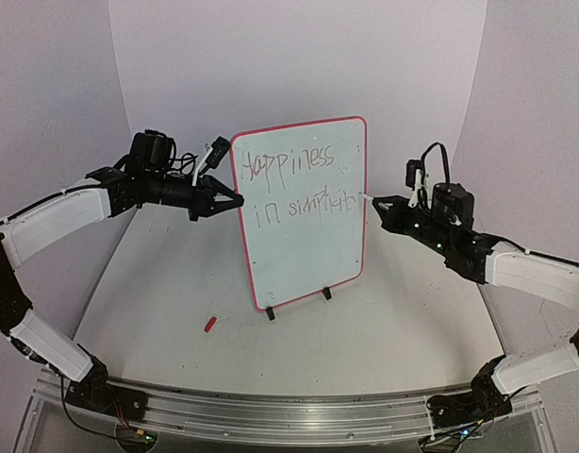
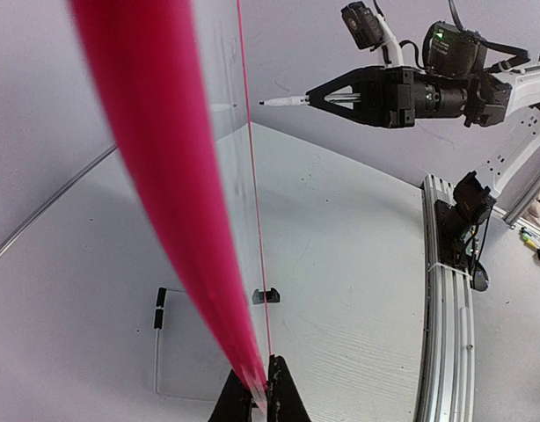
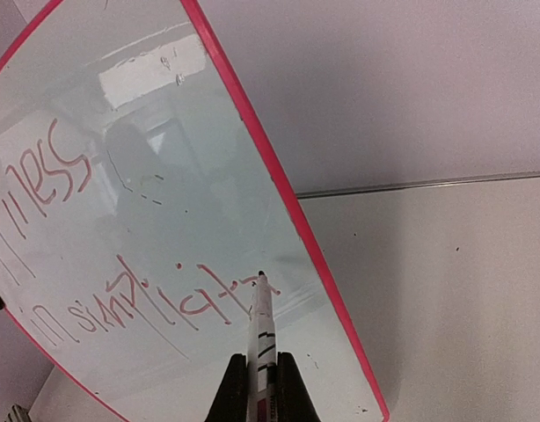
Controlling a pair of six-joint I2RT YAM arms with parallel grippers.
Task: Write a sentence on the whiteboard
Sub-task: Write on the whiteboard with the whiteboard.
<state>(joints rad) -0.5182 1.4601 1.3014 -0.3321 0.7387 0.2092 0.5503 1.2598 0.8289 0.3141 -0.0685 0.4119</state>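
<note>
Beside right pincer (image 3: 259,360), apparently, whiteboard (image 3: 164,176)

Soft, even light leaves only faint shadows on my pale grey counter (image 1: 176,311). A bright patch of glare sits on the glossy white rectangular whiteboard (image 3: 164,202), and at my left wrist its thin red-pink rim (image 2: 164,176) smears into blur.

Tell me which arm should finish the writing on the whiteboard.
Right. The right gripper holds the marker, tip by the end of the sentence; the left gripper clamps the whiteboard edge.
</note>
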